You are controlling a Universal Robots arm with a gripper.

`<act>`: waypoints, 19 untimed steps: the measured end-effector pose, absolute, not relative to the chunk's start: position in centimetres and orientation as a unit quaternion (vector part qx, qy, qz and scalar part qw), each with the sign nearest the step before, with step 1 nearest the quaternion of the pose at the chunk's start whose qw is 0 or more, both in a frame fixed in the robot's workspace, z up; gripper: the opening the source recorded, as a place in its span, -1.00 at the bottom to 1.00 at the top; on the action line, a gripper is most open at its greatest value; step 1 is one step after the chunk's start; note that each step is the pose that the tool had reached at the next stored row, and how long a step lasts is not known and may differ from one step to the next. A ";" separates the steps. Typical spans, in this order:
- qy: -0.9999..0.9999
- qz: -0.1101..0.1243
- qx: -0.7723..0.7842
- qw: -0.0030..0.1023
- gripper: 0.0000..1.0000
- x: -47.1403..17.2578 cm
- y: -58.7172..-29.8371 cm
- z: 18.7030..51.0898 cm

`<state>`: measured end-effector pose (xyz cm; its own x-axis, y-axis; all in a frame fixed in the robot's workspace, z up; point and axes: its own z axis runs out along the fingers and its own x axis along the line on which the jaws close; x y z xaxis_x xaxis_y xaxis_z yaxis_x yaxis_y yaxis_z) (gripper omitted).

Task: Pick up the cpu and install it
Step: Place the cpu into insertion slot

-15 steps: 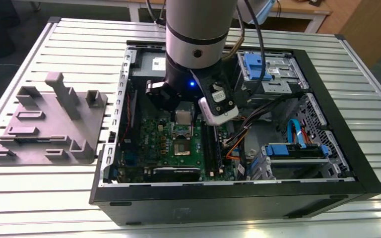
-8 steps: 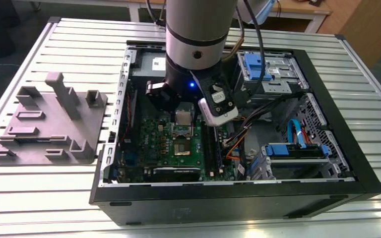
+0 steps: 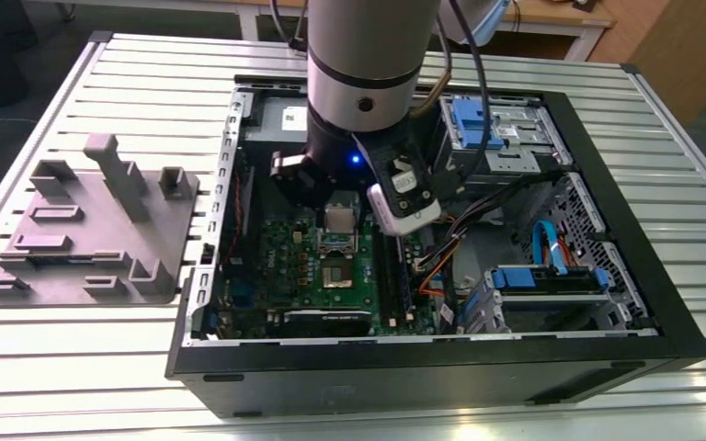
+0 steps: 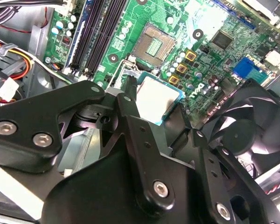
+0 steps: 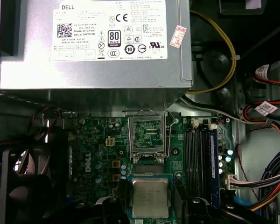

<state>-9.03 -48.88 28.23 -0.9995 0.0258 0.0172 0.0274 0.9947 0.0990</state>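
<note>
Fingers (image 4: 129, 93) of the gripper (image 4: 157, 106) are closed to the width of the cpu (image 4: 155, 95). One black tip presses against each of two opposite edges, so the chip sits gripped flat between them with its silvery top showing. In the second wrist view it hangs over the green motherboard (image 4: 130, 28), near the open socket (image 4: 151, 44) but apart from it (the socket is the square metal frame further along the board). The long black memory sticks (image 4: 95, 32) lie to one side of the socket, and a black fan (image 4: 252, 130) sits on the other side of the gripper. In the exterior view the arm (image 3: 359, 64) reaches down into the open computer case (image 3: 439, 367), which stands on a slatted table (image 3: 144, 73).
</note>
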 end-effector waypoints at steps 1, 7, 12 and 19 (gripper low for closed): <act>-0.999 -0.050 -0.013 0.008 -0.05 -9.0 -48.9 28.2; -0.999 -0.049 -0.013 0.008 -0.05 -9.0 -48.9 27.8; -0.999 -0.049 -0.013 0.008 -0.05 -9.0 -48.9 27.8; -0.999 -0.049 -0.013 0.008 -0.05 -9.0 -49.0 27.8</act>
<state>-9.03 -49.00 27.77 -0.9995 0.0258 0.0174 0.0274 0.9947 0.0986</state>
